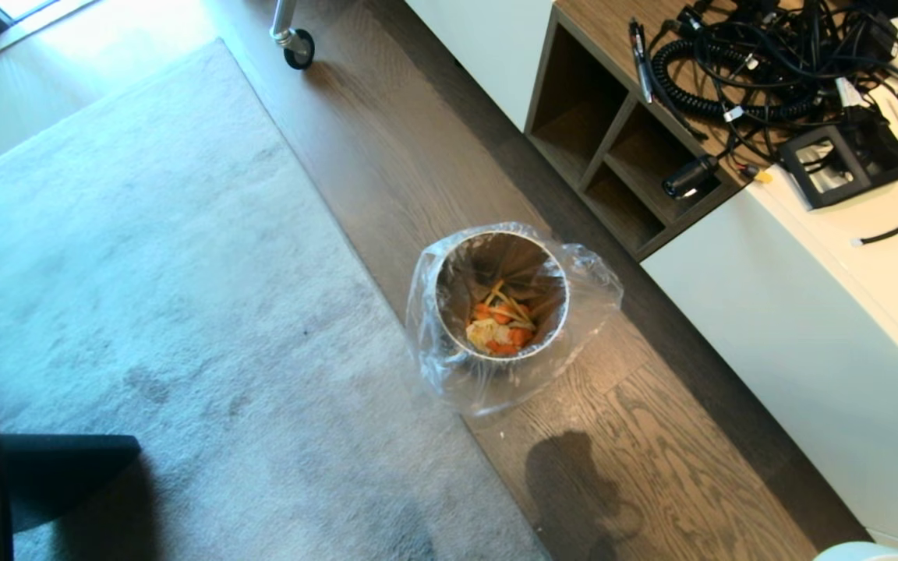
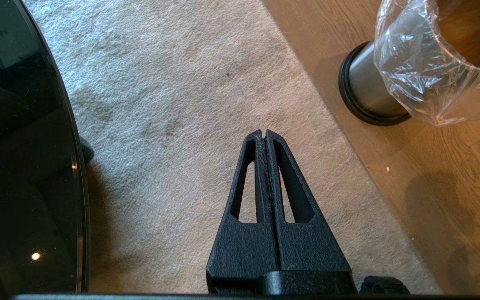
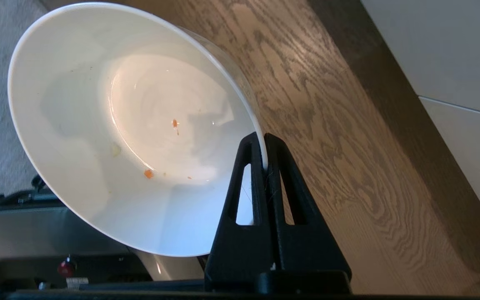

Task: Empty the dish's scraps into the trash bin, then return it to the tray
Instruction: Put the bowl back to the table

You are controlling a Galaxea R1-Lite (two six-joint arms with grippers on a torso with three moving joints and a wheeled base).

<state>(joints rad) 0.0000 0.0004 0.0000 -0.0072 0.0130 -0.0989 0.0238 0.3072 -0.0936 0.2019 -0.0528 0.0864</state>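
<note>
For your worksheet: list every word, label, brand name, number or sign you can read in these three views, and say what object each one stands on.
None can be read.
White tags on the cables on the cabinet top: too small to read.
Pale label on the robot's base below the dish: too blurred to read.
The trash bin and both grippers show no print.

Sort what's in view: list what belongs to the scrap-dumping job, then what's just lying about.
Job:
- dish, nearly empty, rim pinched by the right gripper
- scraps, already in the bin
- trash bin with its clear bag, on the wood floor

Lying about:
- tangled cables on the cabinet top
- rug
- glossy black table
- left gripper, shut and idle over the rug
</note>
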